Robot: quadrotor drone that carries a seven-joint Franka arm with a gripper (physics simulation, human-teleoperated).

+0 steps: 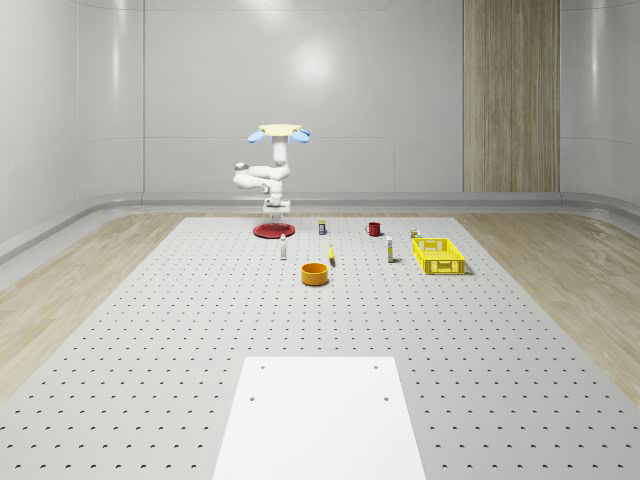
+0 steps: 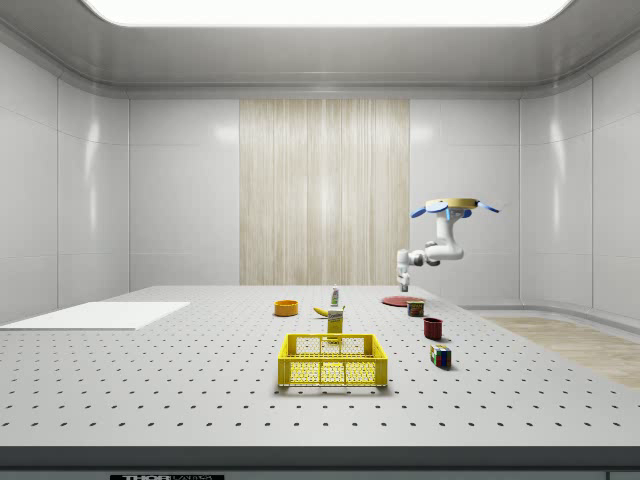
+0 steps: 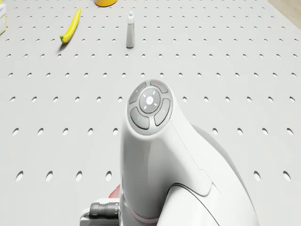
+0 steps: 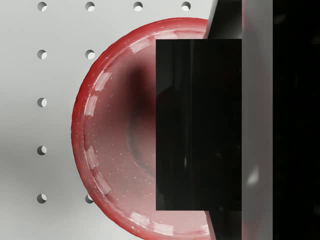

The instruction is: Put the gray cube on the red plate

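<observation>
The drone (image 1: 279,132) hovers over the far end of the table, just behind the red plate (image 1: 272,230). Its white arm hangs down, with the gripper (image 1: 277,208) a short way above the plate. In the wrist view a dark gray cube (image 4: 199,125) sits between the jaws, and the gripper is shut on it. The glossy red plate (image 4: 110,130) lies below the cube, partly hidden by it. From the side, the drone (image 2: 458,207) is high, and the gripper (image 2: 404,285) hangs just above the plate (image 2: 400,299). A sliver of the plate (image 3: 114,190) peeks out beside the arm.
Nearer than the plate are a small bottle (image 1: 283,249), a banana (image 1: 331,256) and an orange bowl (image 1: 315,273). A red mug (image 1: 373,228) and a yellow basket (image 1: 438,255) stand to the whole-scene view's right. A white sheet (image 1: 320,415) lies at the near edge.
</observation>
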